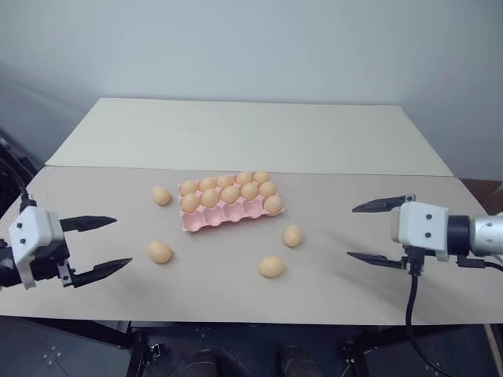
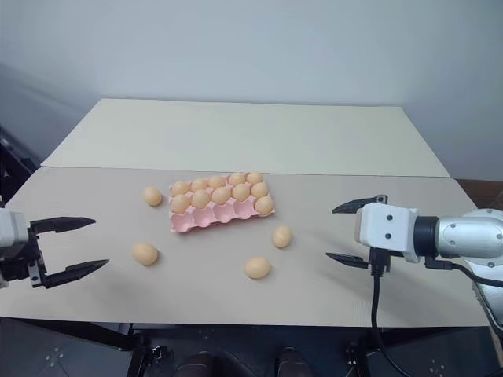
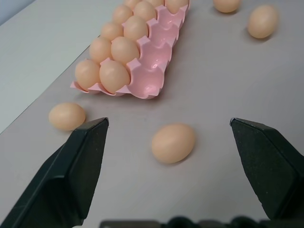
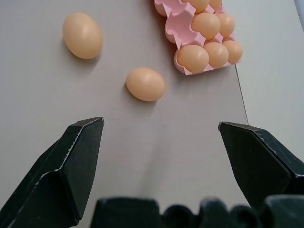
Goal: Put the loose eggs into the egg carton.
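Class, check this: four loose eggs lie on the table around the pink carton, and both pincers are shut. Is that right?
One part is wrong: both pincers are open, not shut. The left eye view shows the left pincer and right pincer with jaws wide apart and empty. The four loose eggs around the egg carton are correct.

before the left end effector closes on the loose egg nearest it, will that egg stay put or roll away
The egg is smooth and oval, lying on its side on the flat table, so a one-sided nudge would probably roll it. Its glossy curved shell likely slips between narrow fingers. The left end effector is open, not touching it.
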Motion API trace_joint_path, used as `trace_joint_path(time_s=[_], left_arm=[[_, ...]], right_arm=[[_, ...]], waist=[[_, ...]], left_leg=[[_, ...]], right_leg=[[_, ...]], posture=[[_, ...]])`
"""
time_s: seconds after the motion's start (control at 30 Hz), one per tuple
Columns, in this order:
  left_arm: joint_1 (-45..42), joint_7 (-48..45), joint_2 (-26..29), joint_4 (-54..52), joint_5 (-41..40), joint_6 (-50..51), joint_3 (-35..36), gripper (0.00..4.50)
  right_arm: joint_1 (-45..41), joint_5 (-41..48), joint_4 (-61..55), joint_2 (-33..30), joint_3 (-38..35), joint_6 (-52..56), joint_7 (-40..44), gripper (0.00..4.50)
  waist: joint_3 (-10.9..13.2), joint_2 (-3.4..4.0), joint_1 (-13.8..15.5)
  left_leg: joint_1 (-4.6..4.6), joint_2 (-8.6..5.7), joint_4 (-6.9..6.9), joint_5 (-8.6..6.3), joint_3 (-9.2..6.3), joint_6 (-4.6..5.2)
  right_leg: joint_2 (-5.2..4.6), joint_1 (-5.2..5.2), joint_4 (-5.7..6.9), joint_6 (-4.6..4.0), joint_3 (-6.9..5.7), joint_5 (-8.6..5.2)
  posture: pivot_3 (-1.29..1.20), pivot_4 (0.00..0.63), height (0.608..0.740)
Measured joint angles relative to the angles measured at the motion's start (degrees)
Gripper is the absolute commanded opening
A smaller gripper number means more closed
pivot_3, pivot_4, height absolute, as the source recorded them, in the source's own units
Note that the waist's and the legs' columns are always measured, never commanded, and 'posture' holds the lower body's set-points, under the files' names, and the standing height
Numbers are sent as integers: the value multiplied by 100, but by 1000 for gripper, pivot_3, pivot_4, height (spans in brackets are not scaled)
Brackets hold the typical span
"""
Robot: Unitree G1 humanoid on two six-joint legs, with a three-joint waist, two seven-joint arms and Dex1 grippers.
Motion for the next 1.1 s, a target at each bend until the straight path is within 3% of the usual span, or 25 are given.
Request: trace_joint_path(time_s=[0.47,0.67,1.1], left_arm=[[-107,172,-16,-109,0,140,-34,4452],[-126,133,-39,-246,-20,139,-203,4452],[-474,-11,109,-329,-31,373,-559,4452]], right_arm=[[45,29,63,2,47,0,84,4500],[-443,282,387,166,171,1,119,4500],[-1836,-656,1831,1431,2038,-585,19,4500]], waist=[[0,0,4],[0,0,-10],[0,0,-27]], left_leg=[[0,0,1,0,0,0],[0,1,-1,0,0,0],[-5,0,2,0,0,0]], right_leg=[[0,1,0,0,0,0],[1,-1,0,0,1,0],[1,-6,2,-1,1,0]], posture=[[0,150,740],[0,150,740],[0,150,740]])
